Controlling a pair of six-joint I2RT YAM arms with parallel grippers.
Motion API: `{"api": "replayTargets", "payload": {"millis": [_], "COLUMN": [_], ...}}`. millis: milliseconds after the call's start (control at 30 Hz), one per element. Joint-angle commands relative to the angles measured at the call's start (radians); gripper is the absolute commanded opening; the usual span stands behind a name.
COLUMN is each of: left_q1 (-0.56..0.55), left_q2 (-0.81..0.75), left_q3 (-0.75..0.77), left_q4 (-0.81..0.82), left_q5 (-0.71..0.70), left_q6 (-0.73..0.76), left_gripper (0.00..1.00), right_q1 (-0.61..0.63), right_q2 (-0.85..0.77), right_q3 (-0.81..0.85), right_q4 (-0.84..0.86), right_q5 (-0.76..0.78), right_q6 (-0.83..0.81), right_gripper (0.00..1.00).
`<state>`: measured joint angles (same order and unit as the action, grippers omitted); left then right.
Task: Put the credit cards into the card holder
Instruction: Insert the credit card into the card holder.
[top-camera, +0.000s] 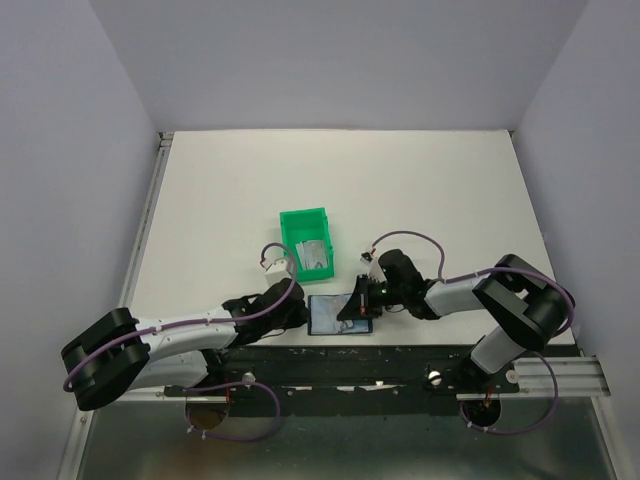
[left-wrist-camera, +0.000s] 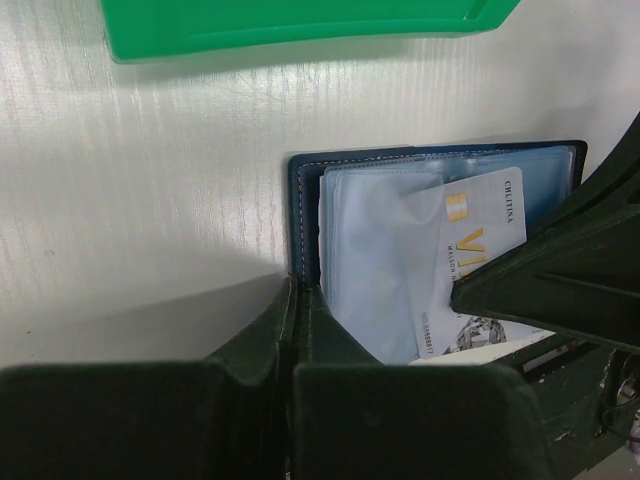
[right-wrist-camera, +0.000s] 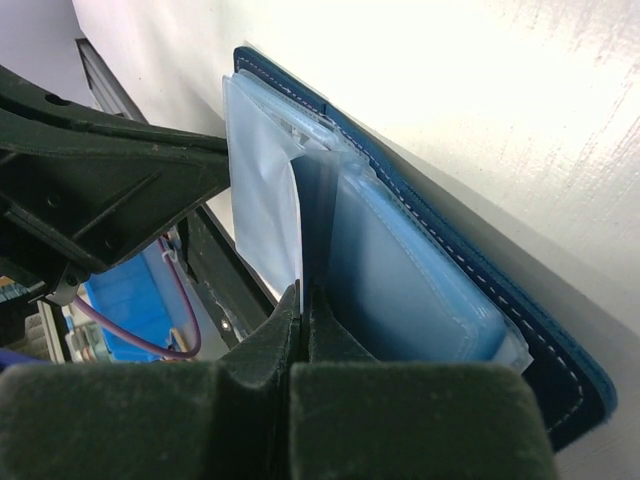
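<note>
Where the open navy card holder lies by the near edge of the table, a credit card sits among its sleeves. The right gripper pinches one clear sleeve; the left gripper, closed, touches the holder's left edge. A green bin stands just beyond.

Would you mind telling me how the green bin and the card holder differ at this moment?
The green bin is a bright, rigid, open-topped box. The card holder is dark blue and lies open, showing clear sleeves. The green bin stands untouched farther back, while the left gripper and right gripper are both shut on the card holder. Both contain cards.
</note>
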<state>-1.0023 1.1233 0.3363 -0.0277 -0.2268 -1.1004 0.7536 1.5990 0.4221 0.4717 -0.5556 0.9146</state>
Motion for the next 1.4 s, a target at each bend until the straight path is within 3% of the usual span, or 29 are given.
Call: {"api": "replayTargets", "payload": {"millis": [0, 633, 1100, 1367], "left_q1": [-0.002, -0.002, -0.004, -0.002], "left_q2": [0.024, 0.030, 0.070, 0.069], "left_q3": [0.001, 0.001, 0.007, 0.006], "left_q4": [-0.024, -0.014, 0.022, 0.023], "left_q5": [0.038, 0.046, 0.067, 0.066], "left_q6": [0.010, 0.013, 0.014, 0.019], "left_gripper": [0.00, 0.00, 0.00, 0.00], "right_q1": [0.007, 0.007, 0.009, 0.013], "right_q2": [0.013, 0.042, 0.151, 0.125], "right_q3": [0.009, 0.076, -0.003, 0.014], "right_q4": [-0.028, -0.054, 0.238, 0.177], "right_q5": [0.123, 0.226, 0.143, 0.076], "right_q6": [-0.036, -0.028, 0.113, 0.057], "right_gripper": [0.01, 0.01, 0.01, 0.01]}}
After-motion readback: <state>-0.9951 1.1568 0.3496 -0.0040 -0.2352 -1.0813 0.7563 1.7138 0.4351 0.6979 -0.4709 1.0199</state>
